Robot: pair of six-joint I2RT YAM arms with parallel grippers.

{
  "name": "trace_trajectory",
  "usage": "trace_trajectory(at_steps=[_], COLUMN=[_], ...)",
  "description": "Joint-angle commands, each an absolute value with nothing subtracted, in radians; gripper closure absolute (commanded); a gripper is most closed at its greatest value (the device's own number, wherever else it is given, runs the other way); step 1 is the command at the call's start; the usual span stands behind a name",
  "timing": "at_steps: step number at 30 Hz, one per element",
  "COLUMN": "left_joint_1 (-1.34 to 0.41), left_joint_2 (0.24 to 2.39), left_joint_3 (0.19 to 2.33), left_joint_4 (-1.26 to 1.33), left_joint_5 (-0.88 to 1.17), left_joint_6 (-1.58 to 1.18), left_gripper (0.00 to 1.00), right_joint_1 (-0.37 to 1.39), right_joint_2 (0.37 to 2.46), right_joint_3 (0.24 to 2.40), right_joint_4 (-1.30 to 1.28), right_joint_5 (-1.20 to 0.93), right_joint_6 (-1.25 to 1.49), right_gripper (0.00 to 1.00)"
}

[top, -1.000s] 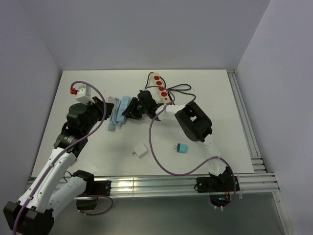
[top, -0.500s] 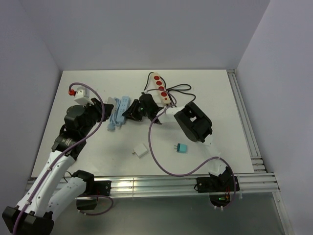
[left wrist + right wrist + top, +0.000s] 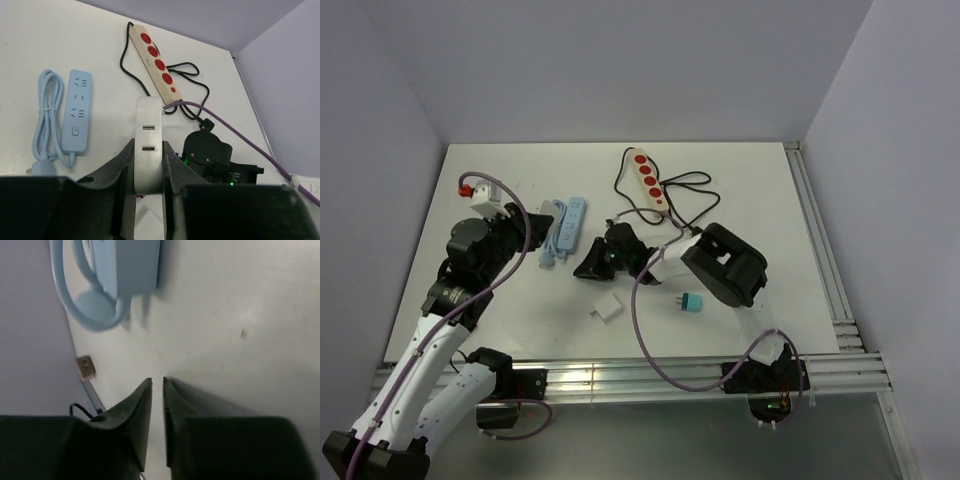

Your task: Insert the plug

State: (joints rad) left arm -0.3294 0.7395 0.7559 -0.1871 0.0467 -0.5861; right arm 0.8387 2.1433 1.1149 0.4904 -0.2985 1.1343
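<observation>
Left gripper (image 3: 149, 147): clamped on the white adapter (image 3: 148, 125)
Right gripper (image 3: 156, 390): fingers pressed almost together, low over the table (image 3: 240, 315)
Blue power strip (image 3: 76, 117): lying flat beside its coiled cord (image 3: 46, 120)

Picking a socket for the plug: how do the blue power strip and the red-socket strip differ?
The blue power strip is shorter, its cord bundled; the red-socket strip is longer, its black cord sprawling loose. Both lie flat, with nothing plugged in.

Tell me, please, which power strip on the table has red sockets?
The beige strip, farthest from the arms; the blue strip to its left has plain slots, no red.
</observation>
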Motion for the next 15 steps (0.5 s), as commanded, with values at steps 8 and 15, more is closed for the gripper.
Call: trace_trajectory(at_steps=[8, 15], left_joint_1=[-0.325, -0.330], left_joint_2=[0.683, 0.702], left_joint_3=[0.761, 0.651], left_joint_4=[-0.157, 0.086], left_joint_5=[0.404, 0.788], left_joint_6=[-0.541, -0.672], left_gripper=[1.00, 1.00], right_joint_1=[0.824, 0.740], right_joint_2=[1.700, 1.282], right_joint_3=[0.939, 0.789], right_joint_4=[0.217, 0.103], right_joint_5=[-0.181, -0.282], right_joint_6=[0.758, 0.666], right_gripper=[0.50, 0.42])
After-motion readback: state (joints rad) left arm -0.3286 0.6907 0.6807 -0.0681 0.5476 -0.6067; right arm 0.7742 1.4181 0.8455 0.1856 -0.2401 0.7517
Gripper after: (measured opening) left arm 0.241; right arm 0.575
